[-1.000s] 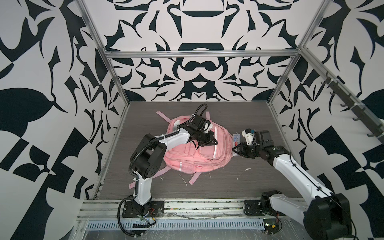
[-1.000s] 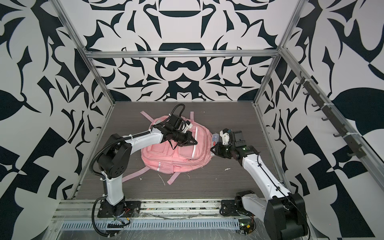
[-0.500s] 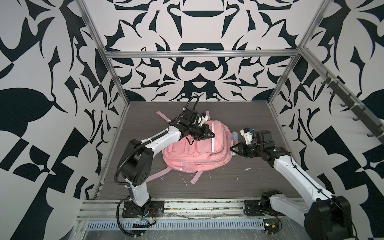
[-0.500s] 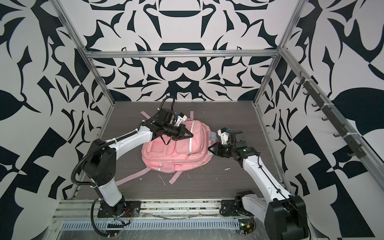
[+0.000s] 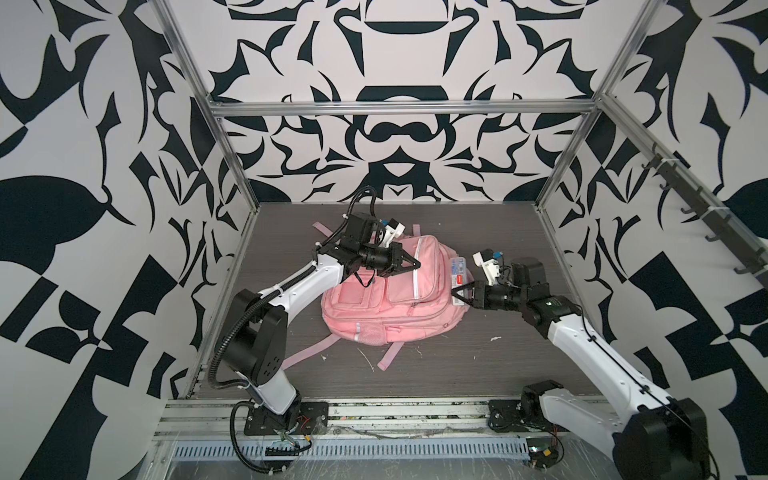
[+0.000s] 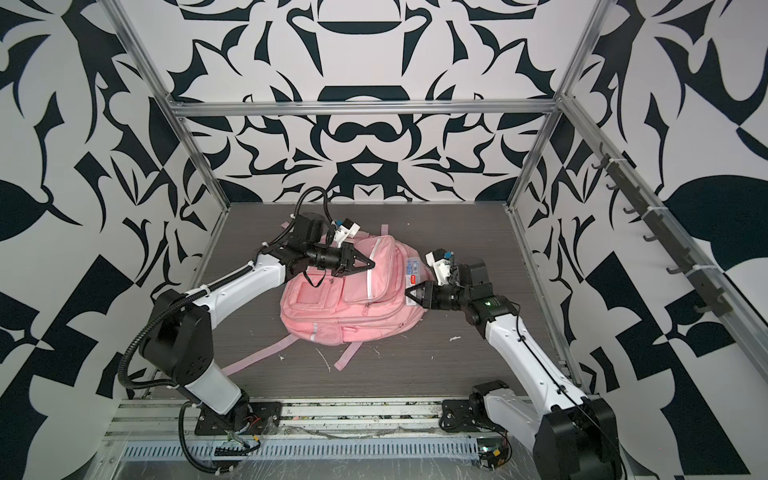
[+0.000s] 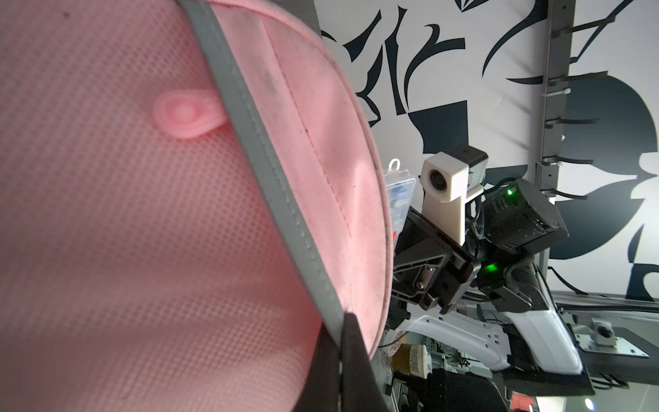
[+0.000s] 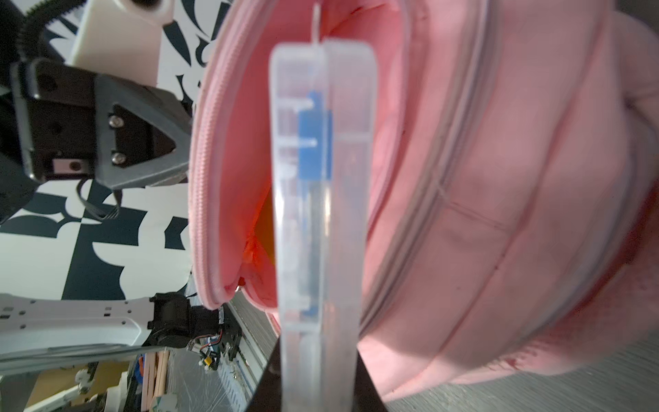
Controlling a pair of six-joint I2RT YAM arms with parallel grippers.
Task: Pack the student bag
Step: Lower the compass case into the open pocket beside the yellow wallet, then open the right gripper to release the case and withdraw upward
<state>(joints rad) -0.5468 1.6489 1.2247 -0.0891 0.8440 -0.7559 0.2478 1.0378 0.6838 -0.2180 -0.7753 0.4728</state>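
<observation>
Student bag (image 5: 386, 299) pinched by left hand (image 5: 417, 263); clear case (image 5: 458, 269) in right hand (image 5: 454, 296) alongside.

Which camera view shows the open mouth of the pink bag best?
The right wrist view: there the student bag shows its zip edge and pink lining behind the clear case. Both top views show its front pockets, not the mouth; the left wrist view shows only outer fabric.

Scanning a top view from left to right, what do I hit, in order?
Left arm's black shoulder joint → student bag → clear plastic case → right wrist camera.
</observation>
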